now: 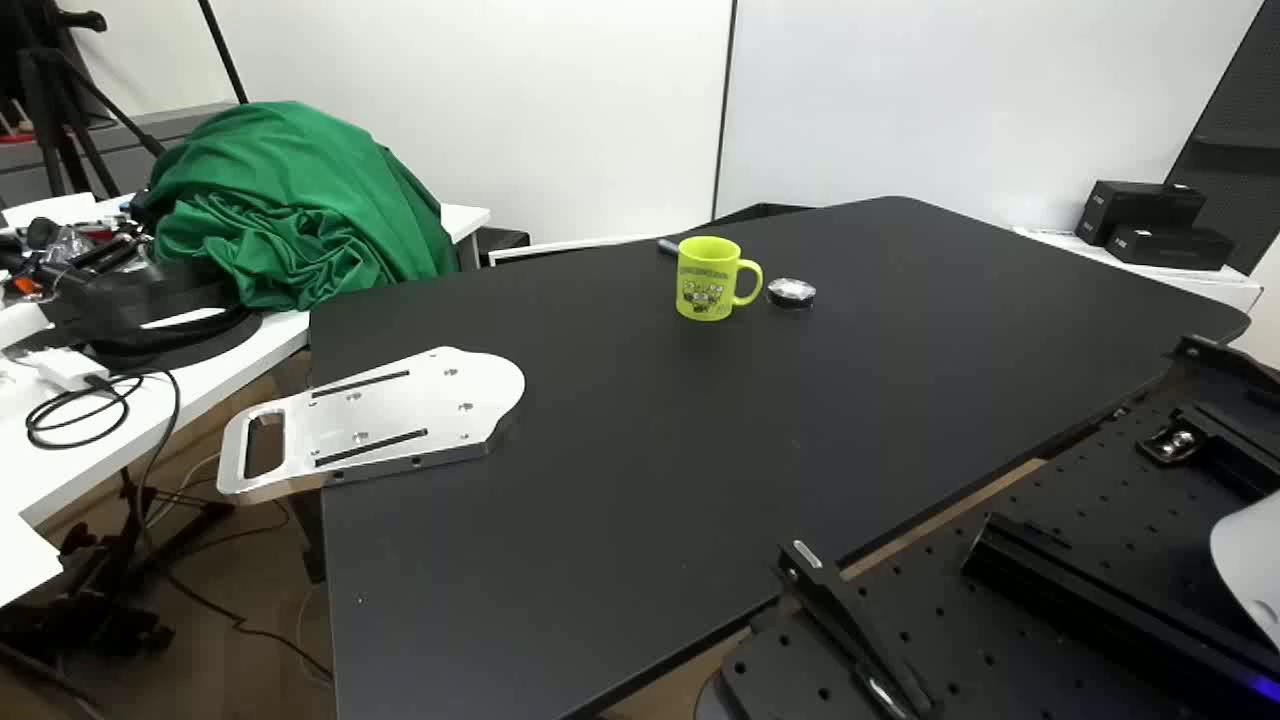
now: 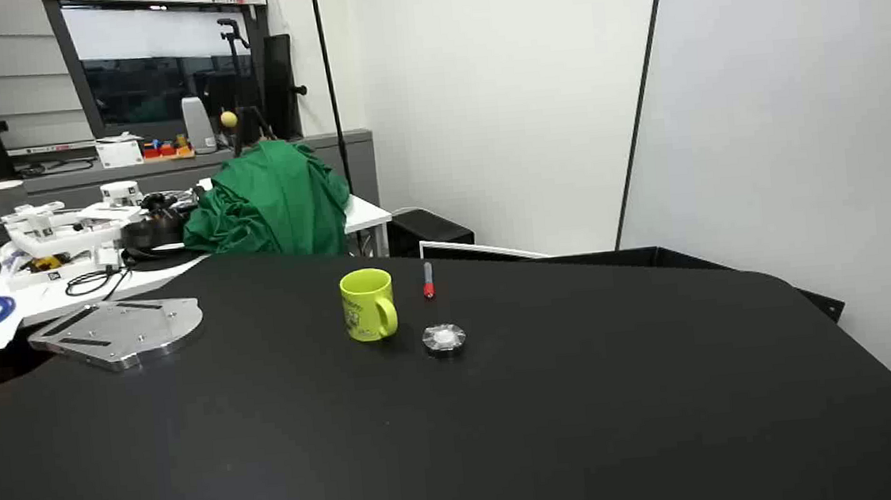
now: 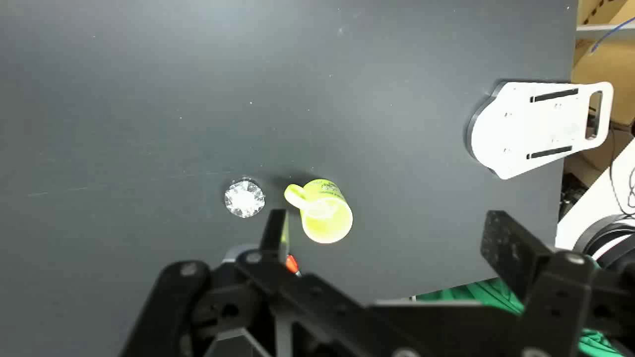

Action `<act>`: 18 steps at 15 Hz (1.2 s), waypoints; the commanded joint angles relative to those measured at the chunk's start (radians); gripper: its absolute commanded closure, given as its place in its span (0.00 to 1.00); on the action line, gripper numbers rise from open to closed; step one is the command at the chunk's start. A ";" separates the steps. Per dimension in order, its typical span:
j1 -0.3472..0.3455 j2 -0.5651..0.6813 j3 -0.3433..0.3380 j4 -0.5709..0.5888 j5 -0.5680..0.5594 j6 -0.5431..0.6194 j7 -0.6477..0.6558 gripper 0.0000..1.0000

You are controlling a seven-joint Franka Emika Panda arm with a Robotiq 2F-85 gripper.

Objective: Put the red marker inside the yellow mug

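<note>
The yellow mug (image 1: pixel 704 282) stands upright on the black table in both exterior views (image 2: pixel 363 310), with a side handle and dark print. The red marker (image 2: pixel 428 281), with a red end and greyish body, lies on the table beside the mug, apart from it. In an exterior view the marker (image 1: pixel 667 247) is mostly hidden behind the mug. In the wrist view the mug (image 3: pixel 327 218) is on the table with its opening visible. The red marker's tip (image 3: pixel 292 264) shows past a finger that hides the rest. My gripper (image 3: pixel 387 220) is open and empty, above the table.
A clear-topped round disc (image 2: pixel 444 339) lies near the mug's handle. A silver metal plate (image 1: pixel 400 400) lies at the table's edge, partly overhanging. A green cloth (image 1: pixel 300 200) sits on a cluttered white side table. A white wall stands behind the table.
</note>
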 commanded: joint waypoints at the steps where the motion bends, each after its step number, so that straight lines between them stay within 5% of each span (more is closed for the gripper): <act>1: -0.008 0.001 0.006 0.002 0.003 0.000 -0.003 0.00; 9: -0.008 0.001 0.006 0.002 0.003 0.001 -0.003 0.00; 18: 0.003 0.479 -0.004 0.304 -0.015 0.060 -0.204 0.00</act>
